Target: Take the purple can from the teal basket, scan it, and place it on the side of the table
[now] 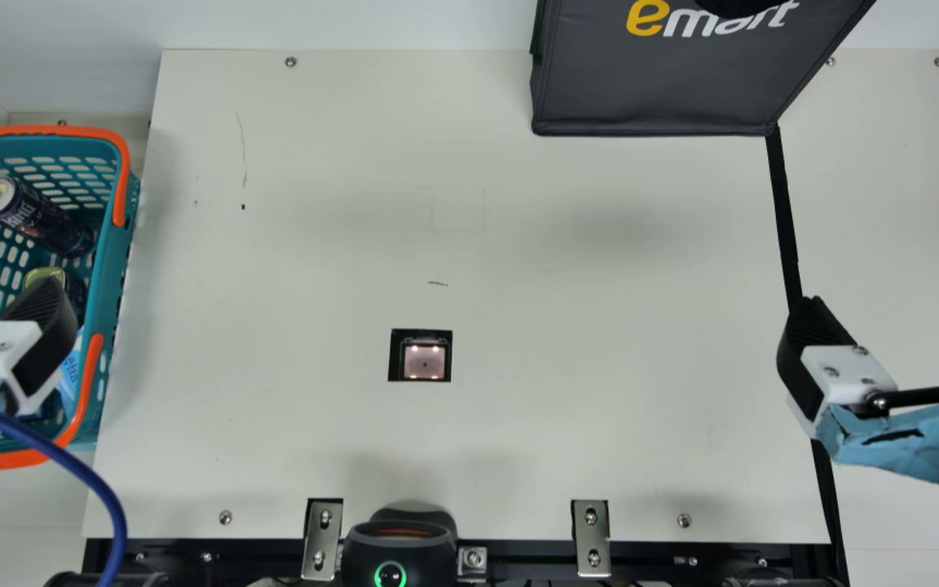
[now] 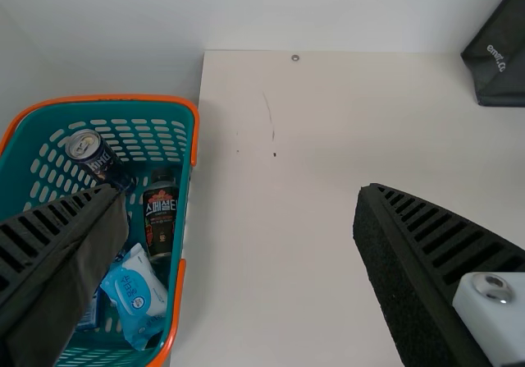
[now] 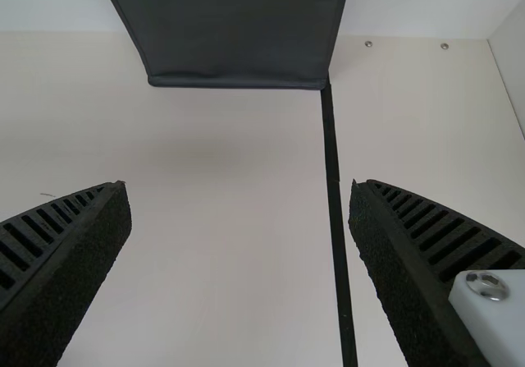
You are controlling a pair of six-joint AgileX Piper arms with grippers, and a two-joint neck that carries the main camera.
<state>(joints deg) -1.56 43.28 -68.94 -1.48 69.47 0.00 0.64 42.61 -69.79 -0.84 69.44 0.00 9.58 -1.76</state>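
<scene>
The cream desk (image 1: 518,432) lay between the 2 arms. Beside its left edge stood the teal basket (image 1: 115,269); the black bag (image 1: 649,90) was at its far side. The left end effector (image 1: 37,342) was over the basket's near part, the right end effector (image 1: 889,308) by the black strip (image 1: 785,212); both were wide open, gripping 0 things. The can (image 1: 33,216), probably the purple 1, leaned in the basket's far part, near a bottle (image 2: 161,215).
</scene>
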